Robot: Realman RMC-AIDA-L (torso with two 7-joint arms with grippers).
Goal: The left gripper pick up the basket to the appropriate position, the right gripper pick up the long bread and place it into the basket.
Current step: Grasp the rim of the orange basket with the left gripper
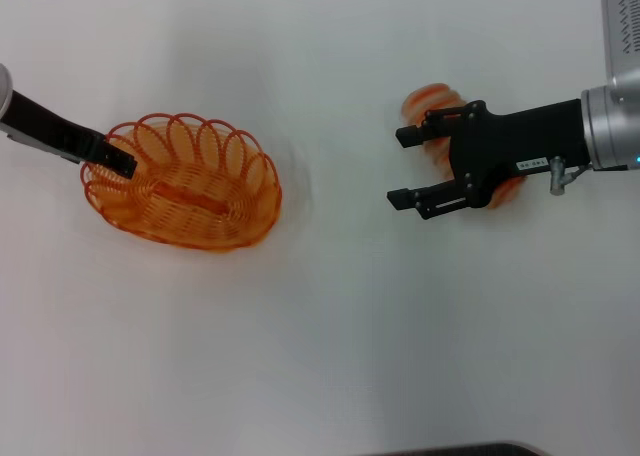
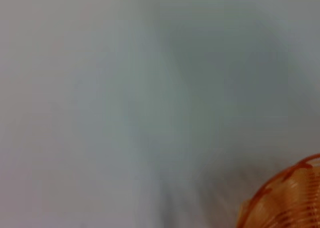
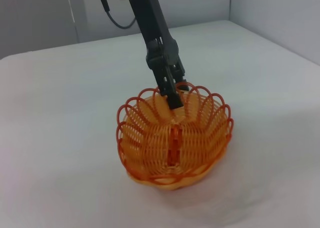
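The orange wire basket (image 1: 185, 181) stands at the left on the white table and is empty. My left gripper (image 1: 118, 160) is shut on the basket's left rim; the right wrist view shows its fingers (image 3: 172, 95) clamped over the far rim of the basket (image 3: 175, 138), which tips slightly. A bit of basket rim (image 2: 290, 198) shows in the left wrist view. My right gripper (image 1: 403, 166) is open at the right, hovering over the long bread (image 1: 432, 101). The gripper hides most of the loaf; only its orange-striped ends peek out.
The white table (image 1: 330, 326) stretches between the basket and the bread. A dark edge (image 1: 470, 449) shows at the table's front. My right arm's silver wrist (image 1: 610, 126) comes in from the right side.
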